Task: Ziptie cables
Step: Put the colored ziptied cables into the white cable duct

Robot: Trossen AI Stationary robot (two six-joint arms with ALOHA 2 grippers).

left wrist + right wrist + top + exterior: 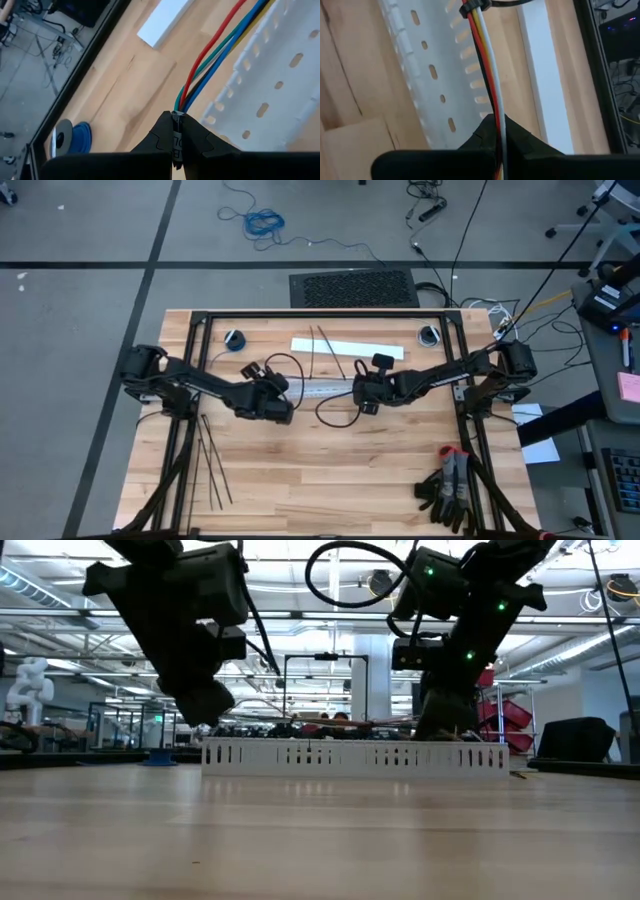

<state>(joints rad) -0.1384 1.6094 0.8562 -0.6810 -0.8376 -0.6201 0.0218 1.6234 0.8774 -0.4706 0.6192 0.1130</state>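
The cables [210, 55], a thin bundle of red, green, blue, black and yellow wires, stretch between my two grippers above the white slotted duct [325, 390]. My left gripper [283, 402] is shut on one end and my right gripper [362, 394] on the other. In the right wrist view a black band [475, 7] wraps the cables [487, 60] farther along. Several black zipties [210, 455] lie flat near the table's left side. Two more zipties [325, 352] are looped around the cables, their tails sticking out toward the far side. My left gripper pinches the left end of the bundle [179, 106] between its two fingers, slanting down from the table's left, fingers along the wires. The bundle runs straight out from the fingertips, above the duct. My right gripper pinches the bundle's right end [496, 112] between its two fingers, slanting down from the table's right, fingers along the wires. The wires run straight and close together toward the left gripper, level above the duct [355, 755].
A flat white strip [345, 348] lies beyond the duct. A blue spool [235, 340] and a second spool [430, 335] stand near the far corners. Black gloves [450, 490] lie at the near right. The black frame rails [320, 313] border the table.
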